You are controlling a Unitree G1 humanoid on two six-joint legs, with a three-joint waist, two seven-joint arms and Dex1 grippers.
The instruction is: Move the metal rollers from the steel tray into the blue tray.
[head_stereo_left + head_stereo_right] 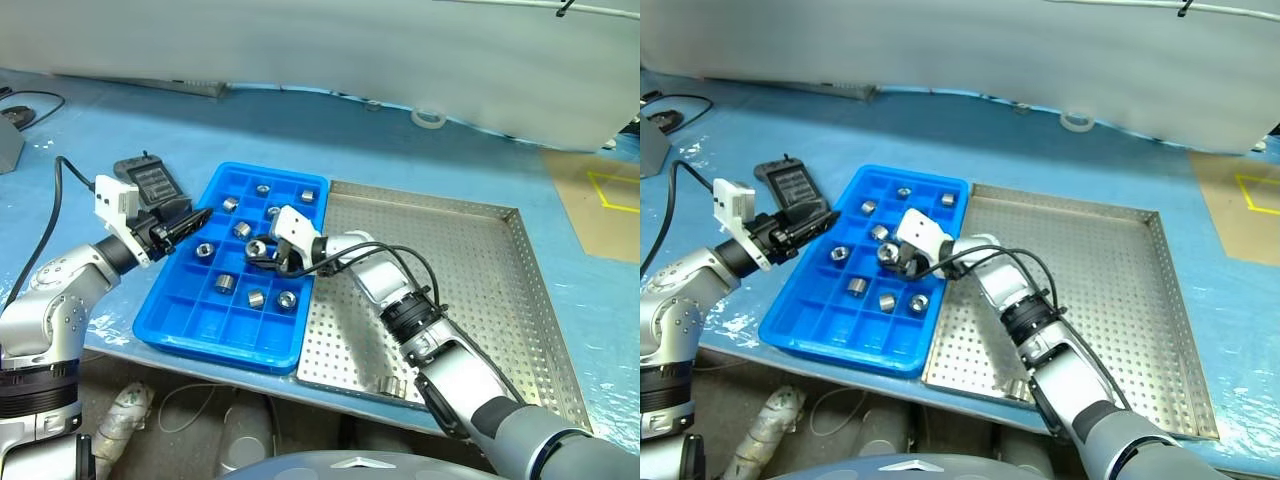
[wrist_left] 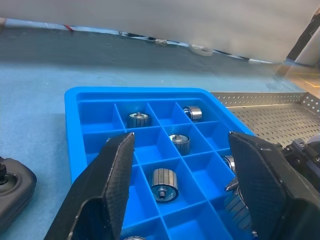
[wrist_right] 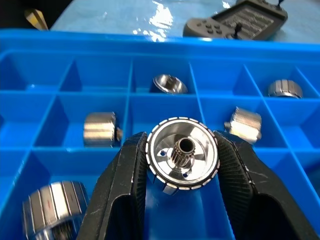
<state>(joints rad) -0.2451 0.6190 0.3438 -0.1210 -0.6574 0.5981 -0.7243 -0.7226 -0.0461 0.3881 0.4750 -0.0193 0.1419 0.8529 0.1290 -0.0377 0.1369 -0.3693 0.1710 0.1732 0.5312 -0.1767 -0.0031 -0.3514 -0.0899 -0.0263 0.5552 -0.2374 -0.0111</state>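
Blue plastic is catching the eye first in the head views: the blue tray (image 1: 225, 320) is lying on the table just left of the steel tray (image 1: 480, 300), their long edges touching. Several metal rollers (image 1: 224, 284) are sitting in separate compartments of the blue tray, and one roller (image 1: 393, 388) is resting on the steel tray's perforated floor near its front rim. The right gripper (image 1: 262, 250) is reaching across over the middle of the blue tray, pinching a roller between its fingers. The left gripper (image 1: 190, 222) is hovering at the blue tray's left edge, beside a dark handheld controller (image 1: 150, 183).

From the left wrist, the left gripper's two black fingers (image 2: 112, 180) are standing spread apart with nothing between them, framing compartments that are holding rollers.

From the right wrist, the held roller (image 3: 182, 152) is facing the camera, its toothed hollow centre showing, clamped on both sides above a compartment.
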